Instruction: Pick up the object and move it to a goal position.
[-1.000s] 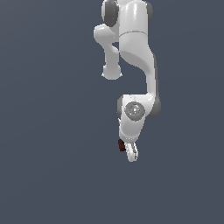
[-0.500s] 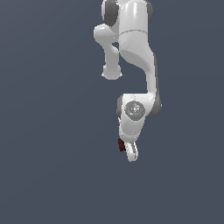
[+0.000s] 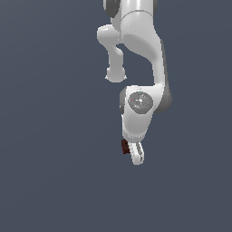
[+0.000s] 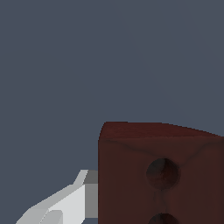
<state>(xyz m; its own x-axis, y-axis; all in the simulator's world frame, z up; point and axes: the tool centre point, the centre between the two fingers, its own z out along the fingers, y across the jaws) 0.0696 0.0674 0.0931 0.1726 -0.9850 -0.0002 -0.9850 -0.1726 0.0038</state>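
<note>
Flat slate-grey backdrop all around, and the gripper (image 3: 136,154) hangs low with the block (image 3: 125,146) tucked at its nine o'clock side. One finger (image 4: 65,203) presses the block's flank, so the jaws look pinched on it. Carry it smoothly, no jerks.

A small dark reddish-brown block (image 3: 124,146) is seen against the plain grey background, touching the end effector (image 3: 137,154) on the exterior view's left. In the wrist view the block (image 4: 157,170) is shown close up, with two darker round dots on one face.
</note>
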